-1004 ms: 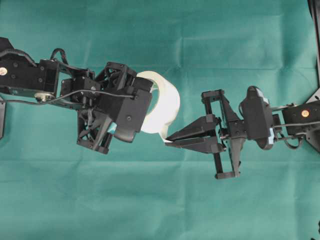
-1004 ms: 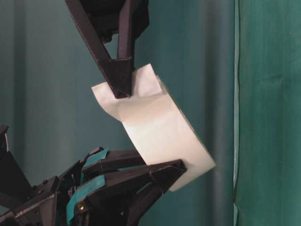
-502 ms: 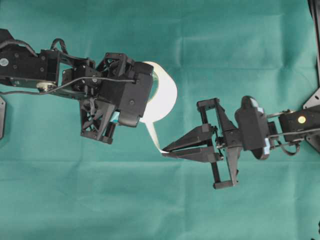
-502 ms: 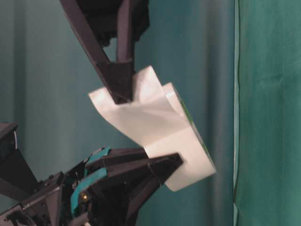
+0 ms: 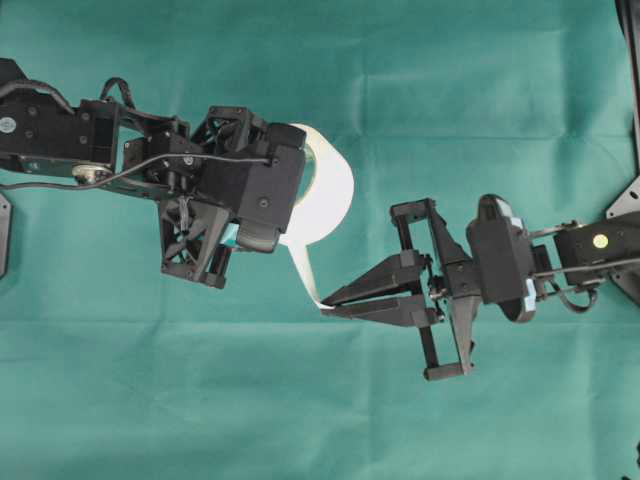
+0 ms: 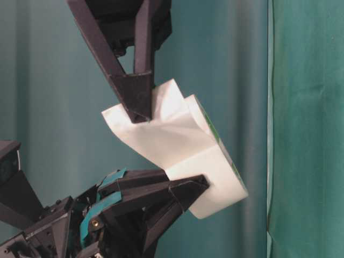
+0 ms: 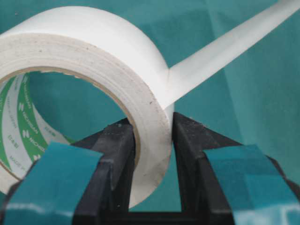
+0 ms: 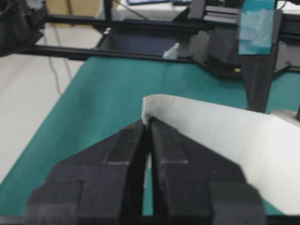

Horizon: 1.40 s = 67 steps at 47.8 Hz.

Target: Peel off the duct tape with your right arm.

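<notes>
Right gripper (image 5: 322, 307): jaws clenched on the loose end (image 8: 149, 104) of the tape, the two black fingers (image 8: 123, 150) pressed flat together with the white strip caught between their tips.

Left gripper (image 7: 154, 136): jaws grasping the roll (image 5: 322, 192), one finger inside the core and one outside, pinching the wall of the winding; teal pads (image 7: 65, 168) show on the finger backs.

Tape, position: held in the air above the green cloth (image 5: 420, 90), clear of it, roll in the left jaws, free end in the right.

Strip (image 5: 303, 272): runs from the roll's outer face down to the right fingertips; in the left wrist view it leaves the winding at a clean seam and heads off toward the upper right corner.

Change over the last second: the right gripper has drawn away from the roll, toward the lower edge of the overhead view, and the freed strip is now clearly longer, where a second ago the tips sat just beside the roll. The roll has swung slightly with the left gripper. Most of the shift falls in the first half-second; the last half shows little.

Meaning for task: peel under way, both grips holding. Judgement: further pull by the right arm away from the roll should lengthen the strip; a slip at either grip is the risk.
</notes>
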Available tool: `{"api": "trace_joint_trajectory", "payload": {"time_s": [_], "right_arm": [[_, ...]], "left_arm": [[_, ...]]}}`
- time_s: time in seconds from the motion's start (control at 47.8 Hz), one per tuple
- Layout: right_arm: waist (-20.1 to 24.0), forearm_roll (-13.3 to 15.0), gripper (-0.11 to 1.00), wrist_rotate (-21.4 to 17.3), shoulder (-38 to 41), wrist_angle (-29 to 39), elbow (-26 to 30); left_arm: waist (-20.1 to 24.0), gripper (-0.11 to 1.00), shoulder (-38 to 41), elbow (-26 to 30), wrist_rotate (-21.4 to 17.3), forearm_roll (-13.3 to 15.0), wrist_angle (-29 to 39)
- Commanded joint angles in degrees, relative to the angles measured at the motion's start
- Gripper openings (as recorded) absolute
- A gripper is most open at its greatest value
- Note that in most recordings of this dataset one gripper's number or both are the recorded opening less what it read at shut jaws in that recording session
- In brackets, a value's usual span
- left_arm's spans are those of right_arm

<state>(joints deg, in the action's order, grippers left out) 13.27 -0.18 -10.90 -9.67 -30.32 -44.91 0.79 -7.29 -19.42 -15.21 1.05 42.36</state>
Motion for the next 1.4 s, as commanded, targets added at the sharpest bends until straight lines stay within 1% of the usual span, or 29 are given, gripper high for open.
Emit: {"api": "trace_joint_trajectory", "payload": {"time_s": [0.0, 0.188, 0.418, 0.92, 0.983, 1.087, 1.129, 1.38], "right_arm": [[3.0, 0.4, -0.10, 0.1, -0.7, -0.4, 2.1], [3.6, 0.4, -0.10, 0.1, -0.1, 0.2, 3.0], [4.2, 0.4, -0.10, 0.1, 1.1, 1.6, 4.7], [6.1, 0.5, -0.10, 0.1, 1.7, 1.6, 5.9], [6.2, 0.5, -0.10, 0.1, 1.7, 1.6, 6.0], [6.3, 0.5, -0.10, 0.2, 1.8, 1.6, 6.0], [6.3, 0.5, -0.10, 0.2, 1.8, 1.6, 6.0], [6.4, 0.5, -0.10, 0.2, 1.9, 1.3, 5.8]], "left_arm": [[1.6, 0.21, -1.2, 0.8, 0.3, -0.4, 0.0], [2.1, 0.21, -1.2, 0.8, 1.2, -0.4, 0.0], [2.9, 0.21, -1.2, 0.6, 3.4, -0.4, 0.5], [4.0, 0.21, -1.2, 0.4, 3.7, -0.4, 1.4], [4.1, 0.21, -1.2, 0.4, 4.6, -0.4, 1.4], [4.8, 0.21, -1.2, 0.5, 8.0, -0.4, 1.4], [5.0, 0.21, -1.2, 0.5, 8.7, -0.4, 1.4], [4.6, 0.21, -1.2, 0.4, 8.8, -0.4, 1.6]]}}
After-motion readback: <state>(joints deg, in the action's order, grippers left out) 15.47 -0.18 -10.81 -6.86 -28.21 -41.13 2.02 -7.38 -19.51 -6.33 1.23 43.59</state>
